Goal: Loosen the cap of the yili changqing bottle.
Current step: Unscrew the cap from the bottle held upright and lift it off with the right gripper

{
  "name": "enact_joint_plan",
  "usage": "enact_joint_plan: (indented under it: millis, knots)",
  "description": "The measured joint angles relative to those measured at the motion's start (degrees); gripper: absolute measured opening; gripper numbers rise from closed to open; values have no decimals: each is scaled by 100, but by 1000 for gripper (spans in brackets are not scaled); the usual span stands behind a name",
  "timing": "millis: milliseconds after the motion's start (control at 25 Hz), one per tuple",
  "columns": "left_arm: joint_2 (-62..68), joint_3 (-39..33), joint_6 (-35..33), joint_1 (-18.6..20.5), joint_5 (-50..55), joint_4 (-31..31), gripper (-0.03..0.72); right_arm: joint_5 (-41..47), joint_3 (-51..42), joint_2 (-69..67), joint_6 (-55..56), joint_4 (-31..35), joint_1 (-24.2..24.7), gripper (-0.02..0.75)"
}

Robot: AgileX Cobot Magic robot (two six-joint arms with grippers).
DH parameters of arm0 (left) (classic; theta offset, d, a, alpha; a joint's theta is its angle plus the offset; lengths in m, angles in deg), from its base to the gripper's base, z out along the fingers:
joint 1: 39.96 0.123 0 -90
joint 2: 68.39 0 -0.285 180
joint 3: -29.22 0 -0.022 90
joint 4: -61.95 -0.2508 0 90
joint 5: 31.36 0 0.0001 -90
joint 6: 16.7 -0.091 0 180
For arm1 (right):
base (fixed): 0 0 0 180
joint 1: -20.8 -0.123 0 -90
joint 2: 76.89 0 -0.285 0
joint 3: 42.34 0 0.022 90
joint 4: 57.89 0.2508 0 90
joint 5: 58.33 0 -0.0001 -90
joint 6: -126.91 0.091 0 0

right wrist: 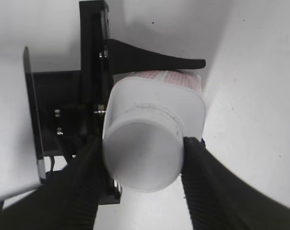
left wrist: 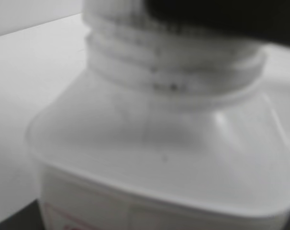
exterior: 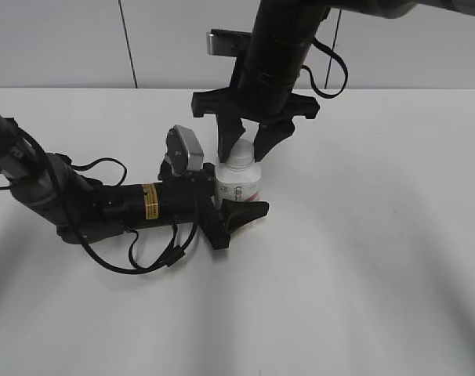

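Observation:
The yili changqing bottle, white with pink-red print, stands upright on the white table. My left gripper lies low from the left and is shut on the bottle's body; the bottle's shoulders and threaded neck fill the blurred left wrist view. My right gripper comes down from above and is shut on the white cap. In the right wrist view the cap sits between both black ribbed fingers, which touch its sides, with the bottle below it.
The white table stretches around the bottle. The left arm's black body and its looped cables lie on the table left of the bottle. A grey wall stands behind the table.

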Motion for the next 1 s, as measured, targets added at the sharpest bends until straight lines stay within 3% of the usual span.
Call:
enact_joint_plan:
  millis: [1000]
  knots:
    - [0, 0, 0, 0, 0, 0, 442, -5, 11, 0, -5921, -80, 0, 396]
